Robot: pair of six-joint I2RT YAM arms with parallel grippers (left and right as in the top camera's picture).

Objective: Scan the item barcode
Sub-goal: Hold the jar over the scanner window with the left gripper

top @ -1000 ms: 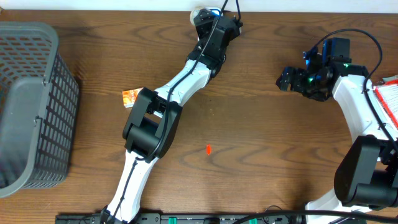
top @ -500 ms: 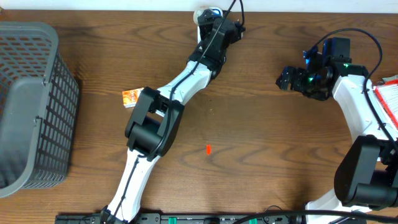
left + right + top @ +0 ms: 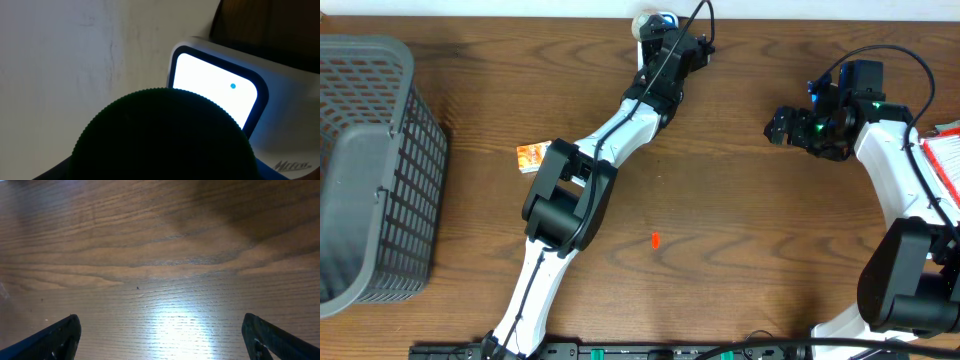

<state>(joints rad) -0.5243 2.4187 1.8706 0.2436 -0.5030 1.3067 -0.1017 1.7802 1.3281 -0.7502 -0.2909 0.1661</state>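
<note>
- Since a second ago the left hand (image 3: 665,40) creeps a little nearer the scanner (image 3: 215,95) at the far edge of the counter (image 3: 740,220) — the right hand (image 3: 160,335) has not shifted.
- That left hand grips a dark round item (image 3: 160,135), partly spread around it, its fingers hidden behind it.
- With the item just before the scanner's lit window, presenting looks done — whether the barcode faces it, or a read has registered, I cannot tell.
- Over bare wood, the right hand hangs fully spread and empty.

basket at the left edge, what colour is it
The basket is grey with slotted lattice walls, clearest in the overhead view.
</note>
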